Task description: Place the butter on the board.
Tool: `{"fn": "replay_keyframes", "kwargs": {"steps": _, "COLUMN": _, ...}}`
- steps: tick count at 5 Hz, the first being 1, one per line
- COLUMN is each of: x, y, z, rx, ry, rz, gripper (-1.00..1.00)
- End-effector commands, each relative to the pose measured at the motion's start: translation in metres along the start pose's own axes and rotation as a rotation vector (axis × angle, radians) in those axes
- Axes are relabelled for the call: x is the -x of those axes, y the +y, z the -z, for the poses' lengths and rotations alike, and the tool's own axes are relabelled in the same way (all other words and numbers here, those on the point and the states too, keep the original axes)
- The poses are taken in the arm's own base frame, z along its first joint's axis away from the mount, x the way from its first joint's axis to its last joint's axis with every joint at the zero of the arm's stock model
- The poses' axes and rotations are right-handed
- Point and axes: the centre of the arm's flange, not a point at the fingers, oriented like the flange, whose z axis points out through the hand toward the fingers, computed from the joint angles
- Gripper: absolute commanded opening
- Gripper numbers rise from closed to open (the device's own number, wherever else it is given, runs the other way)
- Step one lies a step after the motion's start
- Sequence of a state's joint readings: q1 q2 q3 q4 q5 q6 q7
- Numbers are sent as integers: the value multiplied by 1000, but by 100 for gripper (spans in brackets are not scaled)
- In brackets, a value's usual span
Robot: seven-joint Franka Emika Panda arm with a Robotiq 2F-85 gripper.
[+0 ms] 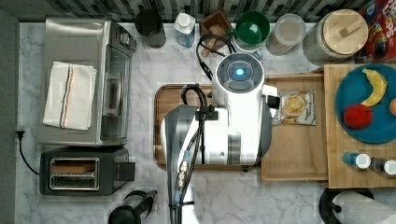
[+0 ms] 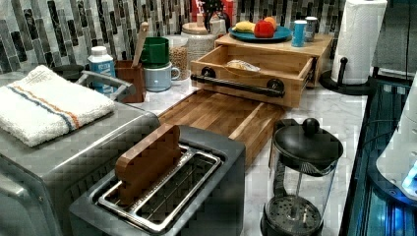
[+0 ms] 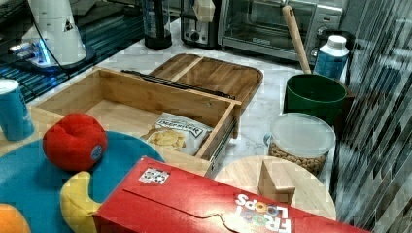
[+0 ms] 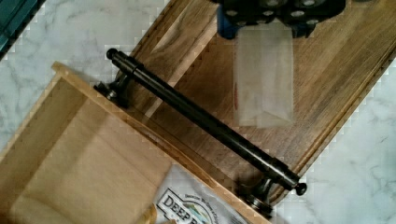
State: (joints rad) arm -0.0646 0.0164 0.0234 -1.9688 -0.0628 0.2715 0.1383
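The butter (image 4: 264, 79), a pale wrapped stick, is seen pinched between the gripper (image 4: 264, 23) fingers in the wrist view, so the fingers are closed onto it from both long sides. It's held over the dark brown board (image 4: 327, 70), roughly over the middle of the wood. Whether it's touching the board can't be told from the wrist view, but the board (image 2: 216, 115) looks bare in the left view and the same goes for the right view (image 3: 209, 73), so the stick seems to be held up off it.

In the top view the board (image 1: 168, 93) is mostly covered by the white arm (image 1: 238, 116), with just its left end poking out at the top view's left. The lighter wooden drawer (image 4: 70, 154) is pulled out over the board's short side, and a black bar handle (image 4: 205, 123) runs along where the two meet. A chips bag (image 4: 196, 210) is lying inside the drawer, near that handle side.
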Motion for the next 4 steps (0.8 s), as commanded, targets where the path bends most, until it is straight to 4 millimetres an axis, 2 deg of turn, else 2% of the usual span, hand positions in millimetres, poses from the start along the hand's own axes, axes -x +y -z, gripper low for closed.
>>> {"fn": "replay_keyframes", "kwargs": {"steps": 1, "x": 102, "y": -24, "z": 23, "rx": -124, "ry": 53, "rz": -252, "gripper": -100}}
{"fn": "replay_keyframes", "kwargs": {"steps": 3, "x": 136, "y": -20, "z": -15, "rx": -148, "ry": 18, "rz": -365, "gripper": -100}}
{"fn": "replay_keyframes", "kwargs": {"steps": 4, "x": 138, "y": -18, "z": -42, "rx": -156, "ry": -53, "rz": -452, "gripper": -100}}
